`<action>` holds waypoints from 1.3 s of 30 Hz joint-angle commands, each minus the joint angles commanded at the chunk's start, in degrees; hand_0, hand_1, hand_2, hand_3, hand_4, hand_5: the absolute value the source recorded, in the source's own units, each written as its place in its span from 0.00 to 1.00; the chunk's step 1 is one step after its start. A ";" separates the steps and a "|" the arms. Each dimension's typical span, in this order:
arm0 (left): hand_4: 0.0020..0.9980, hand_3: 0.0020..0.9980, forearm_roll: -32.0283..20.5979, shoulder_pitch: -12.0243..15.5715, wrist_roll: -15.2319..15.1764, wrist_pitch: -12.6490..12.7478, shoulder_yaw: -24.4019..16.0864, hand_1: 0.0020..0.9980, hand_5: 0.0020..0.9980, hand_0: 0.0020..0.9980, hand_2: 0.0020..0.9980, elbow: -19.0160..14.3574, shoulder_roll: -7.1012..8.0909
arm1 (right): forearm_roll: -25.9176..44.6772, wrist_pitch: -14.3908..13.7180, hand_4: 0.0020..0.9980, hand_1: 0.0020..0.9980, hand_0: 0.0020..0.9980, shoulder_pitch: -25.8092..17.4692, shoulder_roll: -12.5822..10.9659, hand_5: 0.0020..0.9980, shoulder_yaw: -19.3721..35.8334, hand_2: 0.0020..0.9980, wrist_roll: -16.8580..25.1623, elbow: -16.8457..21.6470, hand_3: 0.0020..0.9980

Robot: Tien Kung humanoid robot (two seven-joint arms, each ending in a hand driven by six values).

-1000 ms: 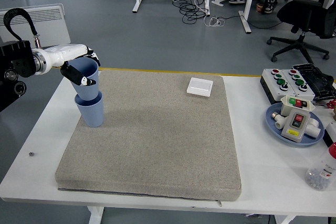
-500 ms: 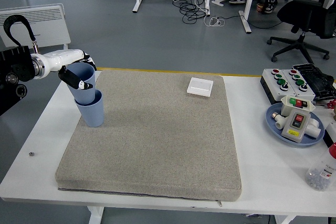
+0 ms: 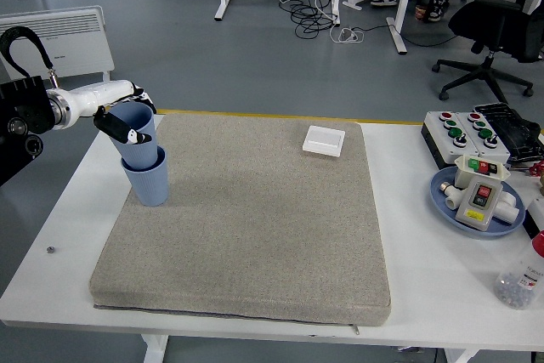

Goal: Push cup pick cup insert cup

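A blue ribbed cup (image 3: pixel 147 178) stands upright on the grey mat (image 3: pixel 246 227) near its left edge. A second blue cup (image 3: pixel 136 135) sits tilted in the mouth of the standing one, its rim leaning left. My left hand (image 3: pixel 124 121) comes in from the left on a white forearm, with its fingers curled round the upper cup's rim and side. No right hand shows anywhere in the picture.
A small white square box (image 3: pixel 325 140) lies at the mat's far right. On the table's right are a button box (image 3: pixel 465 132), a blue plate (image 3: pixel 448 206) carrying a switch unit, and a clear bottle (image 3: pixel 520 282) near the front corner.
My left hand has drawn back to the left and slightly down with the upper cup, which now sits lower in the standing cup and leans more to the left.
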 joint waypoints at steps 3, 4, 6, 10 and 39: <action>0.75 0.56 0.14 0.00 -0.29 0.14 0.14 0.63 0.21 0.50 0.72 0.84 -0.20 | -0.01 0.00 0.13 0.60 0.68 0.06 0.01 0.55 -0.03 0.60 -0.01 0.00 0.59; 0.75 0.56 0.22 0.02 -0.50 0.21 0.16 0.63 0.21 0.50 0.72 1.14 -0.23 | -0.02 0.00 0.13 0.60 0.68 0.07 0.01 0.55 -0.02 0.60 -0.01 0.00 0.59; 0.86 0.64 0.21 0.06 -0.95 0.35 0.09 0.73 0.37 0.66 0.81 1.43 -0.22 | 0.03 0.01 0.13 0.60 0.68 0.10 0.00 0.55 -0.04 0.60 0.00 0.00 0.59; 0.86 0.64 -0.30 0.04 -1.46 0.48 -0.14 0.73 0.37 0.66 0.81 1.42 -0.27 | -0.06 0.05 0.13 0.60 0.68 0.16 0.01 0.55 0.04 0.60 0.02 0.00 0.59; 0.73 0.67 -6.04 3.52 -11.90 10.82 -9.31 0.70 0.48 0.67 0.76 -2.22 0.02 | 0.05 0.13 0.13 0.60 0.68 0.41 0.00 0.55 0.18 0.60 0.15 0.00 0.59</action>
